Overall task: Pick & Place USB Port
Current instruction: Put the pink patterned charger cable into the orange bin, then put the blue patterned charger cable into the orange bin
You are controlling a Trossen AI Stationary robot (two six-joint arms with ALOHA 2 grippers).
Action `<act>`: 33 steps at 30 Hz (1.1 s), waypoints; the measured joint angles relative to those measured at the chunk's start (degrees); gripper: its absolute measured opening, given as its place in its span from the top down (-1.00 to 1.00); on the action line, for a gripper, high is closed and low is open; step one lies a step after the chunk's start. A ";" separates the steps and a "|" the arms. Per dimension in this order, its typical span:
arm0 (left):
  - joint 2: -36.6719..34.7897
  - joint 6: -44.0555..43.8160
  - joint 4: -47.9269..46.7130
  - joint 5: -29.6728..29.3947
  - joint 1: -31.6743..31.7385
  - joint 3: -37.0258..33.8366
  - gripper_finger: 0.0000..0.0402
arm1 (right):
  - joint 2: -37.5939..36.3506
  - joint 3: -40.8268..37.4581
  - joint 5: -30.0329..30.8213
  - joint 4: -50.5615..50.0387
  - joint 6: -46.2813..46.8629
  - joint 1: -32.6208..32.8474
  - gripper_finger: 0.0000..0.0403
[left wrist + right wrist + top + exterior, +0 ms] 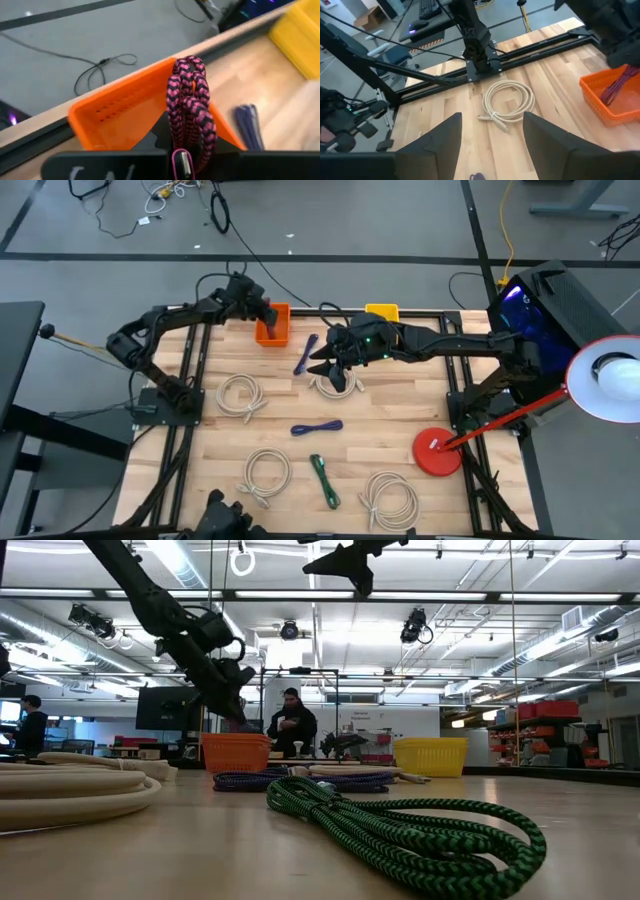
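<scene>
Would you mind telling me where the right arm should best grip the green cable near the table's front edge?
Grip the green cable across the middle of its bundle, from straight above. It lies flat as a narrow folded hank, so fingers can straddle its short width. The right end effector hangs open, well behind it.

The right gripper (492, 137) hangs open over the table (555, 85). A white cable (509, 102) lies coiled ahead; a pink cable (618, 86) is held over the orange bin (600, 102) at the table's edge.

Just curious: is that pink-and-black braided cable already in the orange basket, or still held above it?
Held above it. The left gripper grips the pink-and-black braided cable over the orange plastic basket.
</scene>
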 joint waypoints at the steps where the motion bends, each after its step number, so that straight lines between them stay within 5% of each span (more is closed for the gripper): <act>1: 0.34 -0.30 -0.18 -0.07 0.24 0.00 0.85 | 0.00 0.00 0.00 0.00 0.00 0.02 -0.04; 15: 0.50 -4.71 -0.42 0.64 3.04 -0.02 0.03 | 0.02 0.00 1.96 0.00 -0.66 -0.13 -0.04; 23: -2.36 -10.69 0.34 19.24 2.02 -0.02 -0.03 | 0.02 0.00 5.97 -3.37 -2.66 -1.60 -0.04; 33: -13.53 -12.60 -10.70 9.39 -12.38 -0.02 0.02 | 0.02 0.00 5.73 -4.24 -5.02 -4.44 -0.04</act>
